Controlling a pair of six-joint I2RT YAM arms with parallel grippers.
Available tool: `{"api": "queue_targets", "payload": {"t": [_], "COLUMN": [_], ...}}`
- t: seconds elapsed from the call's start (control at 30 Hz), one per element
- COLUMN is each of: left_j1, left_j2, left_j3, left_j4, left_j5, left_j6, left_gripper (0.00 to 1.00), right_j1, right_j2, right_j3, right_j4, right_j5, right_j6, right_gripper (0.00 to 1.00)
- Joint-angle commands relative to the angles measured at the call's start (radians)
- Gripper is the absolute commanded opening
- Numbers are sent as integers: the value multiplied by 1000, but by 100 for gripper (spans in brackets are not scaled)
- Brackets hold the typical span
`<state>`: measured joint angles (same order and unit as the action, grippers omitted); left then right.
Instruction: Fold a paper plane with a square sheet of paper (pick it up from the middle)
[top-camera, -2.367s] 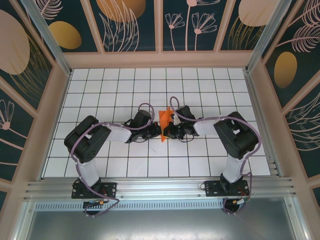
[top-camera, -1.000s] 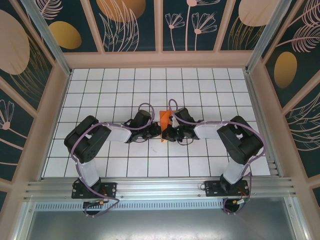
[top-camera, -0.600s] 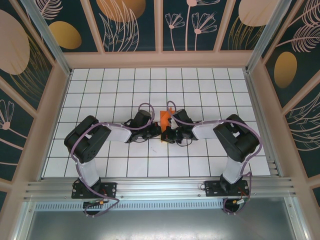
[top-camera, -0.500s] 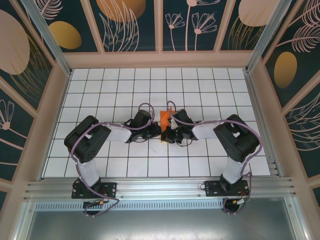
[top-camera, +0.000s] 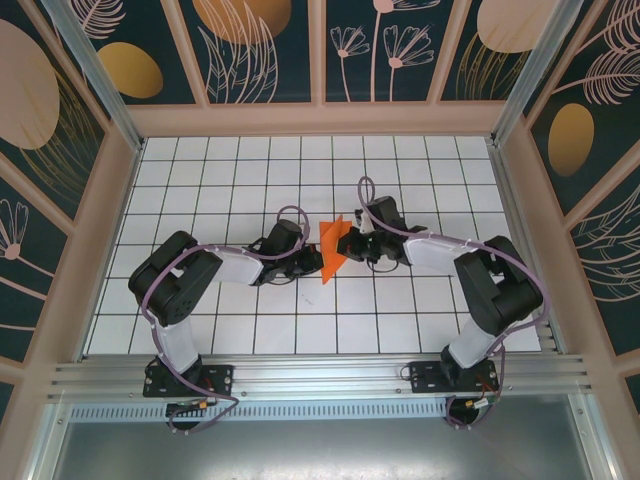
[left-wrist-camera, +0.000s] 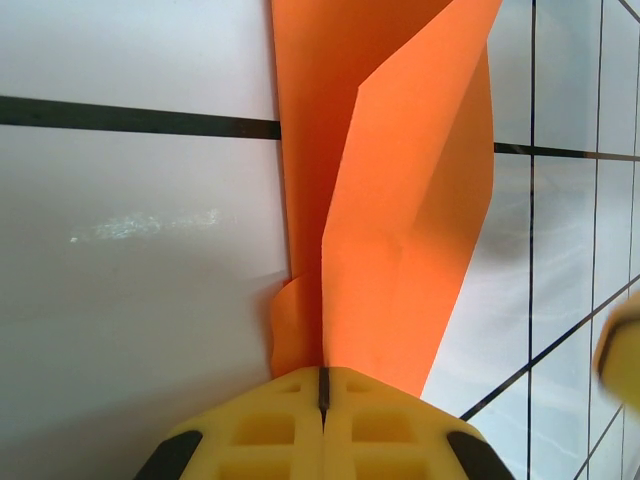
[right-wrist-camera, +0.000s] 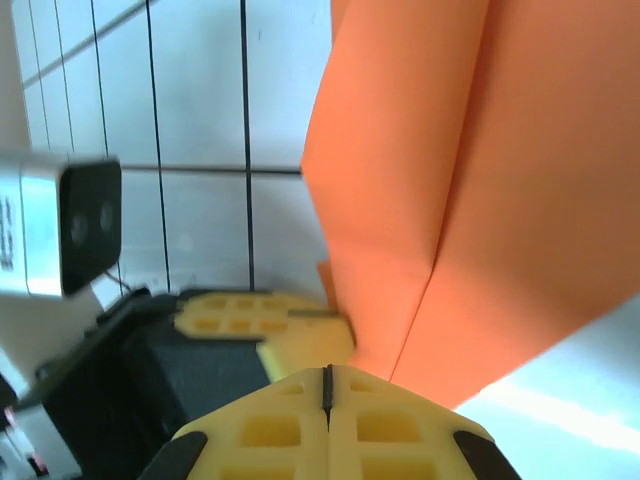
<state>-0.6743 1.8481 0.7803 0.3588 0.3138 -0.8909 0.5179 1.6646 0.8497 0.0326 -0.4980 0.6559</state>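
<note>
The bright orange folded paper sheet (top-camera: 332, 248) is at the middle of the white grid-tiled table (top-camera: 200, 180), between the two grippers. The left gripper (left-wrist-camera: 322, 385) has its yellow fingers pressed together and pinches the near end of the sheet, which shows a long crease. The right gripper (right-wrist-camera: 327, 385) is just right of the sheet, its fingers also pressed flush together. Its fingertips meet the paper's edge, but whether they grip it cannot be told.

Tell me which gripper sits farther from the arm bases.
The right gripper: it meets the orange paper further up the table than the left gripper.
</note>
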Motion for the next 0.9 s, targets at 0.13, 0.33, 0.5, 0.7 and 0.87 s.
{"api": "queue_targets", "payload": {"t": [0.13,0.33,0.5,0.7,0.87], "left_j1": [15,15,15,15,15], "left_j2": [97,105,108,106,105], "left_j3": [-6,-4,1,-4,-3], "left_j4": [-137,-140,-156,-165,-176], "left_j5": [-144,-144,-145,-150,-153], "left_j6": [50,48,54,57,62], "left_gripper": [0,0,0,0,0], "right_j1": [-44,-44,-42,-42,-41], "right_j2": [116,192,248,310,282], "right_j3": [110,160,163,184,190], "right_j4": [0,9,37,-40,-56], "right_j5": [-12,-76,-114,-14,-12], "right_j6": [-35,-48,-39,-60,-68], "right_gripper": [3,3,3,3,3]}}
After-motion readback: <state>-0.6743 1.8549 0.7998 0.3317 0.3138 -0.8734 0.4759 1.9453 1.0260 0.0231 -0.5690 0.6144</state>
